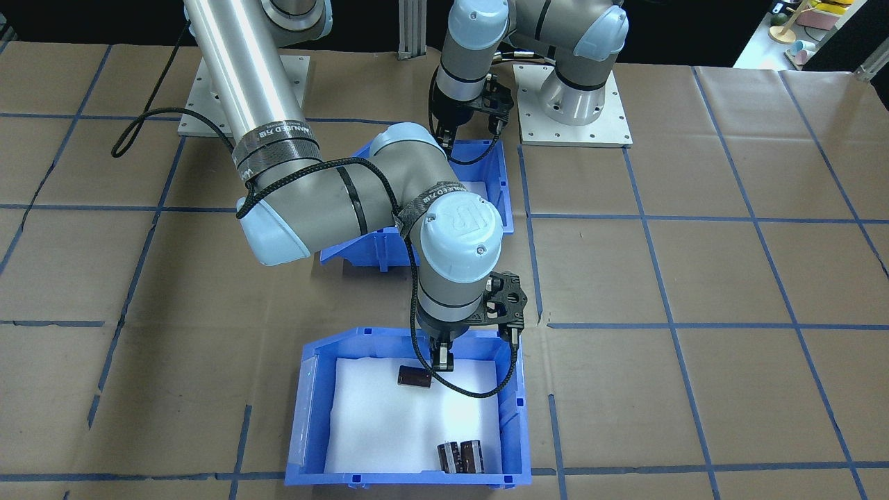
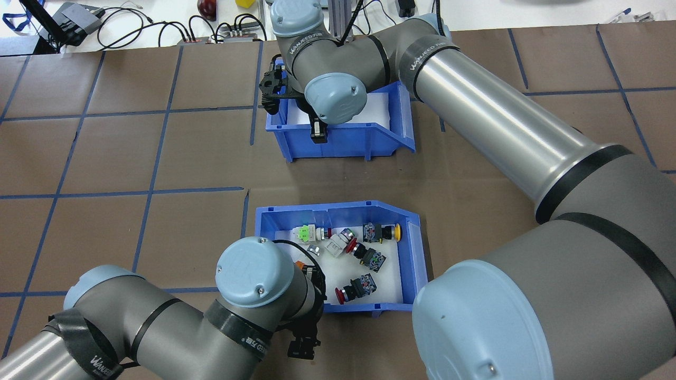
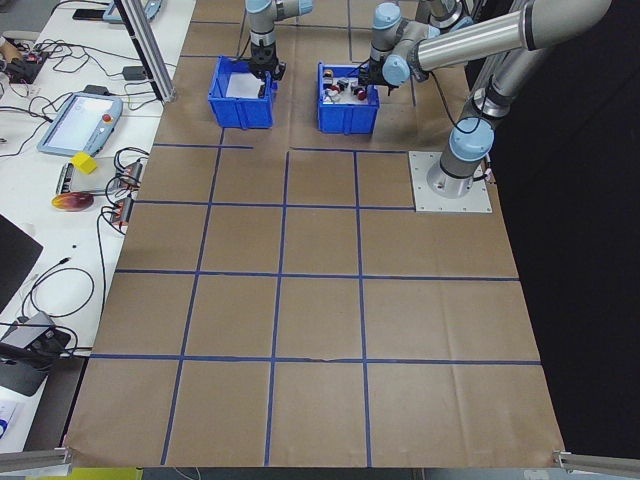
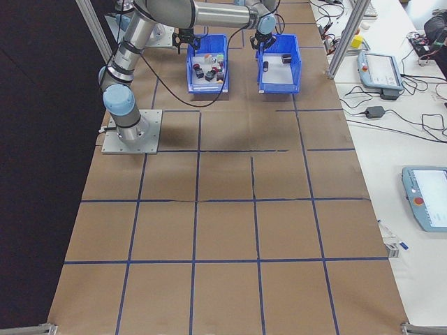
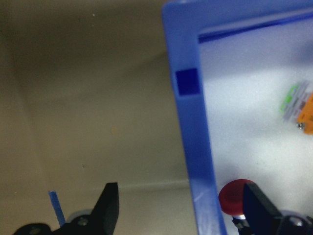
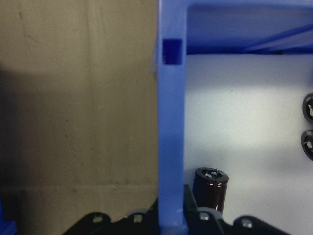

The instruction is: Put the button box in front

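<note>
Both grippers straddle bin walls; left open over the button box's wall, right pinching the other bin's wall.

Left gripper (image 5: 178, 210): fingers spread, one outside and one inside the button box (image 2: 420, 248), its blue wall between them, not yet clamped. This bin sits at the near row of the table, close to the robot, long axis running left-right, sloped cut-out end to the right; the left arm is plainly the nearer one. Red button (image 5: 238, 197) lies just inside the wall by the inner finger. Right gripper (image 6: 171, 220): fingers pressed against the second bin (image 1: 305, 417), far row, holding dark cylinders (image 1: 462, 457). Judgement: button box must travel away from the robot.
</note>
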Available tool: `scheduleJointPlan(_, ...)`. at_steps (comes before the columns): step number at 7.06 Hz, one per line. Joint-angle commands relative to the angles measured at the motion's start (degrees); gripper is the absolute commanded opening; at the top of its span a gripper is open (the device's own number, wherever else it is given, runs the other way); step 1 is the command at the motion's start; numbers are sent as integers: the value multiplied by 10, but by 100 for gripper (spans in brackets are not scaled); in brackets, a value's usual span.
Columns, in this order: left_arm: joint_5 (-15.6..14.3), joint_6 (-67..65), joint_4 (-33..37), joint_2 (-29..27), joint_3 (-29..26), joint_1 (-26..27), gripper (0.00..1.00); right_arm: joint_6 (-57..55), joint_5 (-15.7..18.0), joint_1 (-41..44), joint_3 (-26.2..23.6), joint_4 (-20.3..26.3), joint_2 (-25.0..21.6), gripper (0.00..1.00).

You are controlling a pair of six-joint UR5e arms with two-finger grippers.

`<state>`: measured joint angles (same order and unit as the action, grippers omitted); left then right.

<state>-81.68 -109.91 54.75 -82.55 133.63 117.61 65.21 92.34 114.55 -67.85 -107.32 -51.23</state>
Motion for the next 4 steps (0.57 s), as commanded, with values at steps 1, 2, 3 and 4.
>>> scheduleJointPlan(1, 1, -23, -2, -3, 0, 1, 33, 3, 3, -6, 10, 9, -18, 8)
scheduleJointPlan(2, 0, -23, -2, -3, 0, 2, 13, 7, 16, -16, 11, 18, -35, 8)
scheduleJointPlan(3, -2, -22, -2, -1, -1, 2, 0, 12, 47, -29, 10, 32, -48, 8)
scheduleJointPlan(4, -8, -13, -2, 8, -3, 1, 0, 37, 47, -57, 5, 43, -61, 8)
